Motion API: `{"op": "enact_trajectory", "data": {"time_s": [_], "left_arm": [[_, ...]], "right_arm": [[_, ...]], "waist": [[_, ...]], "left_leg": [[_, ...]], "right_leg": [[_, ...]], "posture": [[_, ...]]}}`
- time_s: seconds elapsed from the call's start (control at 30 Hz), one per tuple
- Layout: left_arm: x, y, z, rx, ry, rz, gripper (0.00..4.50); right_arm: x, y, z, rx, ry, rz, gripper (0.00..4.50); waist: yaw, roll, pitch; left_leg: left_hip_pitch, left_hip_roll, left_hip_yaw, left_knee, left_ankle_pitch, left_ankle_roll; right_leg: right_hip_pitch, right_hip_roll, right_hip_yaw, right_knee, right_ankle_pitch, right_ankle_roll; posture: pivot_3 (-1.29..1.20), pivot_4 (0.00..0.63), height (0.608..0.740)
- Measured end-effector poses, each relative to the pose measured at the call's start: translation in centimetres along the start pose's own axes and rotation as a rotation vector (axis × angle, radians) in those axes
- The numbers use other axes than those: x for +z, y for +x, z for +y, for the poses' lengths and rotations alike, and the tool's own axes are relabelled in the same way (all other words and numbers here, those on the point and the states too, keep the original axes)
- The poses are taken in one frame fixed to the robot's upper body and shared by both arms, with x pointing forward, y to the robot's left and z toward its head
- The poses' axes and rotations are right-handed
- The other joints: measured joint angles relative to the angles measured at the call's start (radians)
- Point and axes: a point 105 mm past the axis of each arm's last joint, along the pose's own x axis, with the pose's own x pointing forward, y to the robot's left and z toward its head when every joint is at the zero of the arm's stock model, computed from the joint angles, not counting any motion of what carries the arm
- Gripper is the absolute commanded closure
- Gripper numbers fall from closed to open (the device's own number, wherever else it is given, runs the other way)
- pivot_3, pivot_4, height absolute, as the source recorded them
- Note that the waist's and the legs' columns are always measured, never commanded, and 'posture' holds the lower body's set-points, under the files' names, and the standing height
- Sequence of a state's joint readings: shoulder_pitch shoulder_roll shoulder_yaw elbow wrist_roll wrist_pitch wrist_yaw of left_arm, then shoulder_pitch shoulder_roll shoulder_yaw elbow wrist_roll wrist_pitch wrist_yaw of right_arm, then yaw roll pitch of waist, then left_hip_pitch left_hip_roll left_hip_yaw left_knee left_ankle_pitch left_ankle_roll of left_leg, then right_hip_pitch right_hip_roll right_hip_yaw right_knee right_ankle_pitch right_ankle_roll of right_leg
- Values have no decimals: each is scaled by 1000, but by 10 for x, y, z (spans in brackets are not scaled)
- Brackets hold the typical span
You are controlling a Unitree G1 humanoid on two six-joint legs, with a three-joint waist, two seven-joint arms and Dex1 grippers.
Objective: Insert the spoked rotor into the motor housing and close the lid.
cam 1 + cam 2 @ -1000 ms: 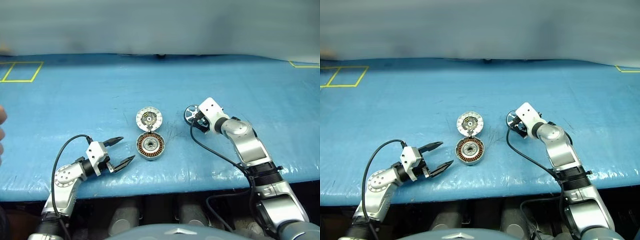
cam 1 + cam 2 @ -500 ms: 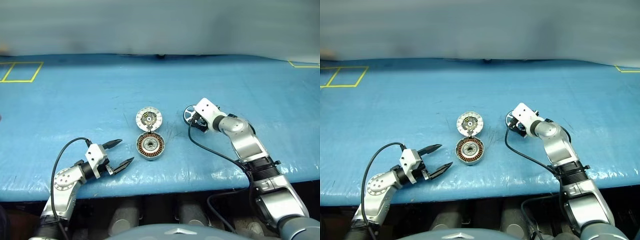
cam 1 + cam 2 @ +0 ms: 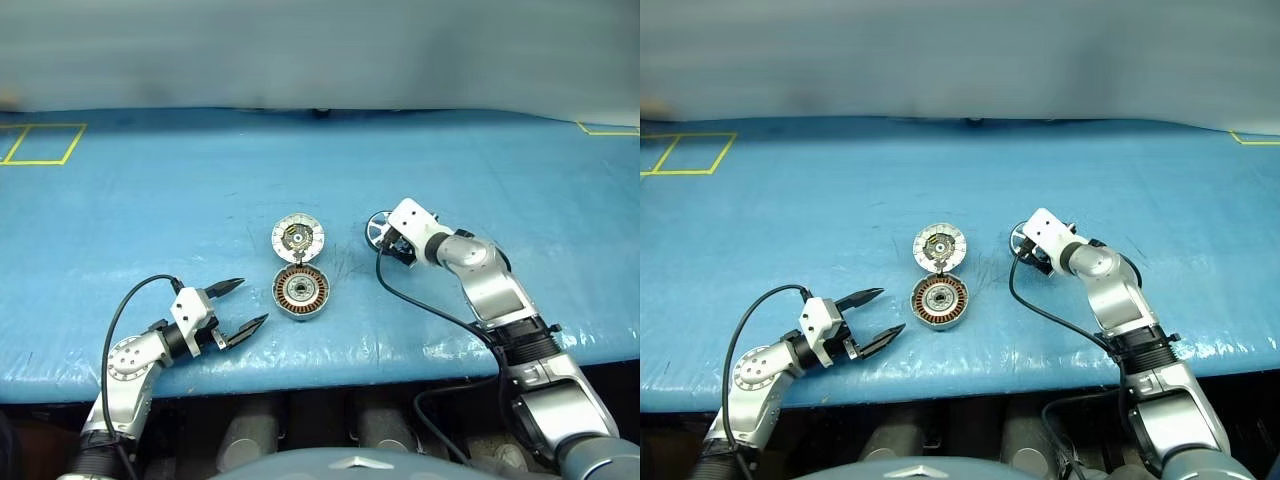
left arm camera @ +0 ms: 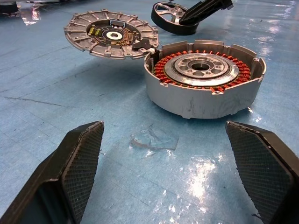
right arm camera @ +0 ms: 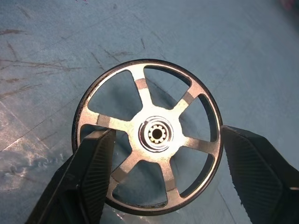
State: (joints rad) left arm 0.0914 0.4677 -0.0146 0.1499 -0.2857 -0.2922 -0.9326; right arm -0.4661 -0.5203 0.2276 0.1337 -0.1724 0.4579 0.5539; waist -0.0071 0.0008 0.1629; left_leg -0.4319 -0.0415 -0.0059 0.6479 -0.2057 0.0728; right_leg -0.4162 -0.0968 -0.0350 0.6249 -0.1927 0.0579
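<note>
Head view: motor housing [image 3: 301,292] sitting flat near the front edge of the blue counter [image 3: 180,200], open face up, ring of copper-brown windings around a dark centre inside. Lid [image 3: 298,238] just behind the housing, its rim at the housing's rim, inner face up with a small dark centre. Spoked rotor [image 3: 381,228] lying flat to the right of the lid, well apart from the housing, under the right claw [image 3: 389,236]. Left claw [image 3: 243,303] left of the housing, clear of it, spread wide, holding nothing, tips aimed toward the housing.

Left wrist view: housing upright, silver wall scuffed, windings and silvery hub plain; lid tilted slightly against the housing's rim; rotor beyond.

Right wrist view: rotor flat, axis vertical, dark rim, six silvery spokes, toothed hub. One finger [image 5: 93,163] overlapping the rim, the other [image 5: 254,168] just beside the rim, with actual contact impossible to judge; no firm grip visible.
</note>
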Motion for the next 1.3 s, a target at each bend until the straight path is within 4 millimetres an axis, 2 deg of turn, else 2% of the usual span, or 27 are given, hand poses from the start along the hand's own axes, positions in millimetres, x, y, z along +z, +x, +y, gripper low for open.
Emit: {"op": "enact_trajectory", "data": {"time_s": [0.03, 0.43, 0.93, 1.07, 1.3], "left_arm": [[0, 0, 0, 0, 0, 0, 58], [0, 0, 0, 4, 0, 0, 58], [0, 3, -3, 3, -9, -13, 58], [0, 5, -4, 5, -14, -20, 58], [-1, 4, -6, 6, -11, -23, 58]], "right_arm": [[0, 0, 0, 3, 0, 0, 2042], [0, 0, 2, 22, -34, 6, 2042], [4, 8, -2, 200, -185, 76, 2042], [5, 9, -7, 225, -178, 85, 2732], [5, 7, -8, 226, -135, 60, 2799]], "waist": [[0, 0, 0], [0, 0, 0], [-2, 0, 0], [-2, -2, -2], [-3, -5, -4]], "left_leg": [[0, 0, 0, 0, 0, 0], [0, 0, 0, 0, 0, 0], [1, 0, 0, 1, 0, 0], [2, 0, 0, 1, -2, -3], [2, 0, -1, 1, -3, -5]], "right_leg": [[0, 0, 0, 0, 0, 0], [0, 0, 0, 0, 0, 0], [2, 0, -1, 0, 0, 0], [2, 0, -1, 1, 0, 0], [2, 0, 0, 1, 0, 0]], "posture": [[0, 150, 740], [0, 150, 740], [0, 150, 740], [0, 150, 740], [0, 150, 740]]}}
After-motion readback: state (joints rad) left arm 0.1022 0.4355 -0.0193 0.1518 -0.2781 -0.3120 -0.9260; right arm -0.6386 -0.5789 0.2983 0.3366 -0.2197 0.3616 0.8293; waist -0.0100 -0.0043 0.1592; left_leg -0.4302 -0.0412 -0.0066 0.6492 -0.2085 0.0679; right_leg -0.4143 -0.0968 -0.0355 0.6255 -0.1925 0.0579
